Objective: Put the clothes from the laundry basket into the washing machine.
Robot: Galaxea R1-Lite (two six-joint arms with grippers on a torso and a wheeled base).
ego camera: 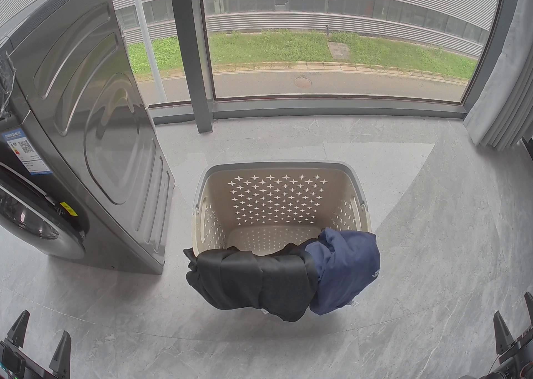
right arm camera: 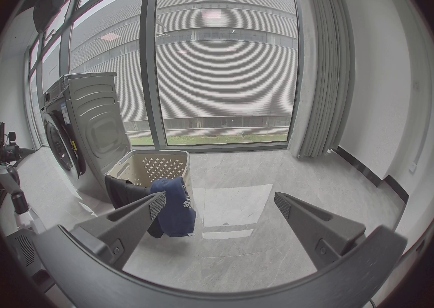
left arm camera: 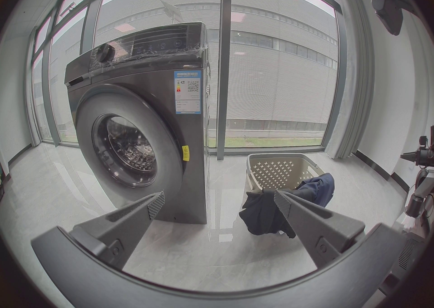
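Washer (ego camera: 83,135) sits far left, side-on to the basket, and its door (left arm camera: 124,151) looks shut to me (can't be sure from these angles, so check that first). Left claw (ego camera: 42,335) is low and near, jaws spread wide with nothing in them, well apart from the laundry.

Middle of the floor (ego camera: 444,219) is the basket (ego camera: 277,197). Both clothes are draped over its near rim, half in and half hanging out: black piece (ego camera: 250,283) on the left, blue piece (ego camera: 344,269) just beside it on the right, the two touching where they overlap.

Right claw (ego camera: 513,313) is also low, open and empty, off to the right.

So the step in hand is the first grab, I'd say. My take: go for the black one with the left claw since it's on the washer side, come down on the fold where it crosses the rim, and pinch a thick bunch instead of a loose edge. Lift straight up so it clears the rim and doesn't drag the blue one or tip the basket
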